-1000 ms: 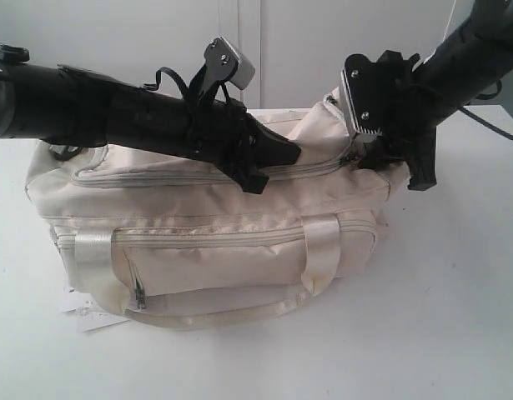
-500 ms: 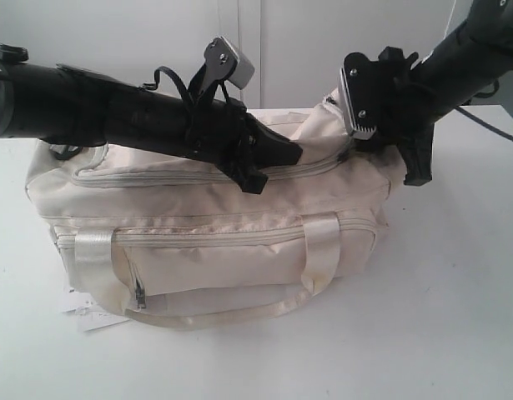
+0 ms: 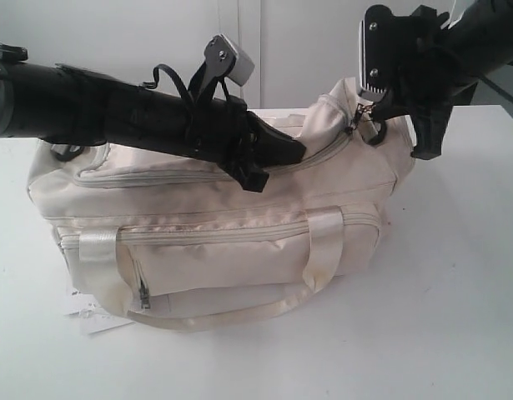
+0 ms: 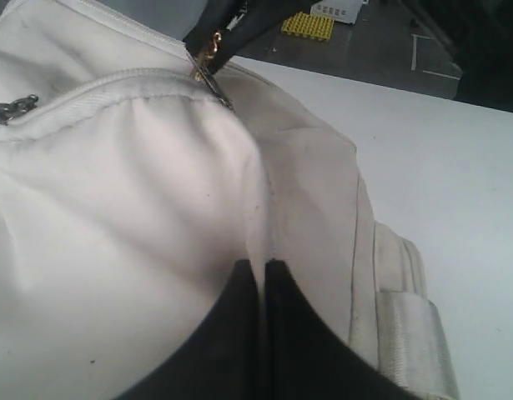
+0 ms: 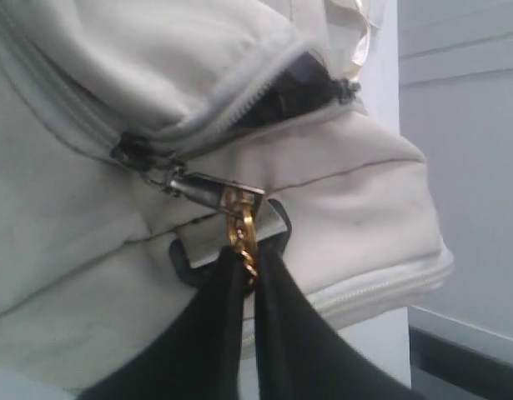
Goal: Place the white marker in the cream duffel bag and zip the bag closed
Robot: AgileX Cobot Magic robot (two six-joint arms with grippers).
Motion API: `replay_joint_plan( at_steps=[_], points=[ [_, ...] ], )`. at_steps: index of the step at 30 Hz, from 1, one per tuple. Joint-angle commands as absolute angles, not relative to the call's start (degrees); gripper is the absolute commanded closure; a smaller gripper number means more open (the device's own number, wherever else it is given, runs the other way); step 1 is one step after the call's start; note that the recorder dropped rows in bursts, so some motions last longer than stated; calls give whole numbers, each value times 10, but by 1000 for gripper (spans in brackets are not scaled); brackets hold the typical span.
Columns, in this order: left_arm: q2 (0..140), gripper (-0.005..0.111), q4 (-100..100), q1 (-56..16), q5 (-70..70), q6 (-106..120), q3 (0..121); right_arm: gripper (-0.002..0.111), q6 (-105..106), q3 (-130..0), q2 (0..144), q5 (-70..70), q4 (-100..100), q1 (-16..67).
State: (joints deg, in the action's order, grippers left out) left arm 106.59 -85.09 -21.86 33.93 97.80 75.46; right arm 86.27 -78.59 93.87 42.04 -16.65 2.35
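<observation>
**Clerk:** Item one?

**Checker:** Cream duffel bag, quantity one. It lay lengthwise on the white counter, and its right end stood higher than its left.

**Clerk:** Fittings on it?

**Checker:** One satin handle was seen, looped down the near side on two strap legs. There were at least two long zip lines, one along the top and one over the near pocket. One small dark pull hung at the near left. One black end ring sat at the right end. One paper tag lay flat on the counter under the near left corner.

**Clerk:** Arms?

**Checker:** Two, each with one claw. The left arm reached across the top of the bag, and the right arm came in from the far right.

**Clerk:** Left claw?

**Checker:** The left claw was clenched, fingers together, with its tips pressed on the cream fabric at a crease. Whether it nipped a fold could not be told.

**Clerk:** Right claw?

**Checker:** The right claw was clenched on the gold chain, quantity one. The chain was linked to one silver zip pull at the raised right end. Beside the pull, the top zip gaped open onto a dark interior.

**Clerk:** White marker?

**Checker:** It was not seen in any view, so its place could not be told.
</observation>
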Motion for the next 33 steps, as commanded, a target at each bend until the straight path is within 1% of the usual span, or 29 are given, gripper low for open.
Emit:
replay_joint_plan(
  at_steps=[1,7,15,22,24,25,26,27,29,30,31,33],
  points=[
    [1059,107,-833,-219,386,968,756,108,794,-785,933,359,-138,16],
    [1056,107,-793,-219,391,944,756,108,782,-785,936,350,-137,16],
    [1041,107,-787,-219,405,944,756,108,678,-786,960,264,-145,16],
    [1040,107,-785,-219,405,944,756,108,650,-786,959,246,-169,16],
    [1040,100,-785,-219,394,944,756,108,650,-786,953,269,-169,16],
    [1040,94,-785,-219,388,944,756,108,658,-786,949,286,-169,16],
    [1040,82,-785,-219,380,944,756,108,668,-786,944,308,-169,16],
    [1040,73,-785,-219,372,944,756,108,680,-786,940,329,-169,16],
    [1040,49,-785,-219,349,944,756,108,702,-786,933,371,-166,16],
    [1040,40,-788,-219,340,943,756,108,714,-786,930,388,-163,16],
    [1038,35,-791,-219,334,936,756,108,736,-786,927,412,-162,16],
    [1031,33,-792,-219,334,924,756,108,773,-786,922,460,-167,16]
  ],
)
